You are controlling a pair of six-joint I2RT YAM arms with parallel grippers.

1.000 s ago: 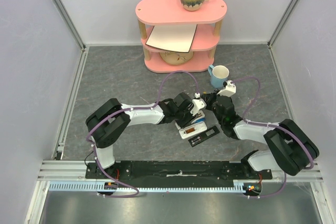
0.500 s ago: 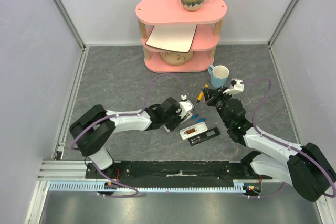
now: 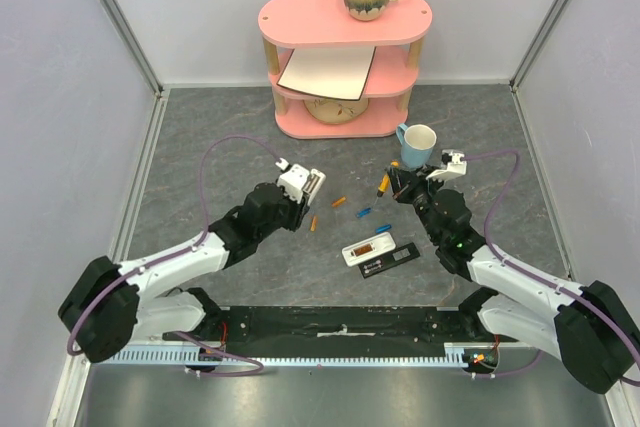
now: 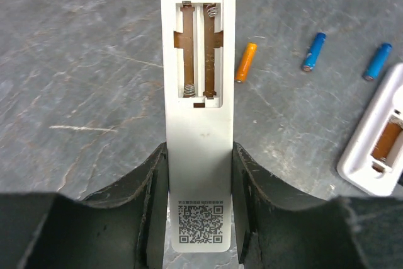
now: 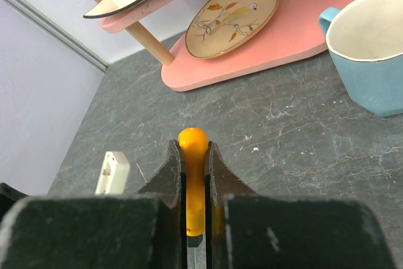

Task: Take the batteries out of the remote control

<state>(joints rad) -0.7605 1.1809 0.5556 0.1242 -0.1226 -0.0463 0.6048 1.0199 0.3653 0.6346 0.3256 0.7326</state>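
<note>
now: left gripper [image 4: 200,159] clamped on the remote [image 4: 198,124], its bay [image 4: 198,51] empty; batteries [image 4: 246,62] lie loose on the table [image 4: 75,92], likely light, smooth, apt to roll: pinch mid-barrel. right gripper [image 5: 194,155] pinches the screwdriver [image 5: 192,146].

Casing of remote control [image 4: 196,124]: matt white plastic. Its open bay: coppery metal strips, bright wire springs. Loose batteries [image 4: 246,62] right of it: smooth, glossy orange and blue jackets. Under it the table [image 4: 82,92]: grey, stone-look, veined, matt. Handle of screwdriver [image 5: 192,149]: glossy orange plastic. Blue mug [image 5: 371,48]: glazed ceramic.
</note>
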